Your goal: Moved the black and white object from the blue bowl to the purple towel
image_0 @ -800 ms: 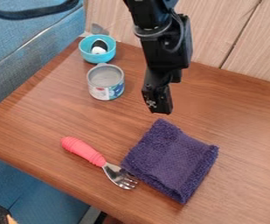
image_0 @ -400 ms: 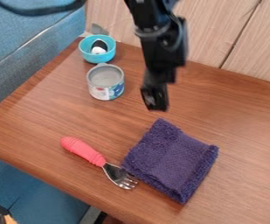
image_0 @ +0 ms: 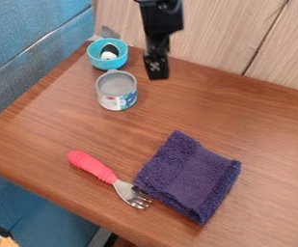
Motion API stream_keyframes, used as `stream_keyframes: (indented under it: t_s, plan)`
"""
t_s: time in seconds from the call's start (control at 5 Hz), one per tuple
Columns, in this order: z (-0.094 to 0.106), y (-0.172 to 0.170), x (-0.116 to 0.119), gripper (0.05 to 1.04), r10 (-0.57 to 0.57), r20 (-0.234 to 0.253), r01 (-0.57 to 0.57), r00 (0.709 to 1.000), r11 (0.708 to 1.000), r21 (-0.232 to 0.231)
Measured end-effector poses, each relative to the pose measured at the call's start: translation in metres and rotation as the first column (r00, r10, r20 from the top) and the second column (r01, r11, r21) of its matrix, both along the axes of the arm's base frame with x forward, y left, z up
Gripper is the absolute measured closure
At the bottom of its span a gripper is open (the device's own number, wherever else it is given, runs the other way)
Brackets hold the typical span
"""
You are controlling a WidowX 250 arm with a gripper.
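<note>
Near the far left corner of the counter (image_0: pixel 67 125), in the camera view, sits a little blue bowl (image_0: pixel 106 63). The black and white thing (image_0: pixel 109 52) is inside the bowl, with its black part at the back and its white part at the front. A round can (image_0: pixel 117 98) stands upright just in front of the bowl. The can is gray on top and has a bright paper around its side. I can't see if the can and the bowl touch. The black arm (image_0: pixel 162 19) comes down from the top edge. Its gripper (image_0: pixel 157 71) hangs low, to the right of the bowl and the can, pointing down. It is too hard to tell if the gripper is squeezed tight or spread wide. The purple towel (image_0: pixel 190 176) lies nearer the front, to the right of the middle. It is folded and turned so one corner points to the back. A fork (image_0: pixel 109 177) lies on the left of the towel. It has a fat pink handle and a shiny metal end, and the metal end is right by the towel's edge. Behind the counter is a light wood wall (image_0: pixel 228 29) with a dark line, and a blue couch (image_0: pixel 35 38) is on the left.
</note>
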State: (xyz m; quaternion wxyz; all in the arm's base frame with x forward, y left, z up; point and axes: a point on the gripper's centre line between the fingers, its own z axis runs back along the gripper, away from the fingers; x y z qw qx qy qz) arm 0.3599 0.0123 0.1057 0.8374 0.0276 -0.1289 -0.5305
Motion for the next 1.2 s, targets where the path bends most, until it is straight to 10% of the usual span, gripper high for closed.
stream_keyframes:
  t_s: [1.2]
  plan:
    - [-0.045, 0.134, 0.082, 0.084, 0.393, -0.094, -0.384, 0.915, 0.918, 0.1]
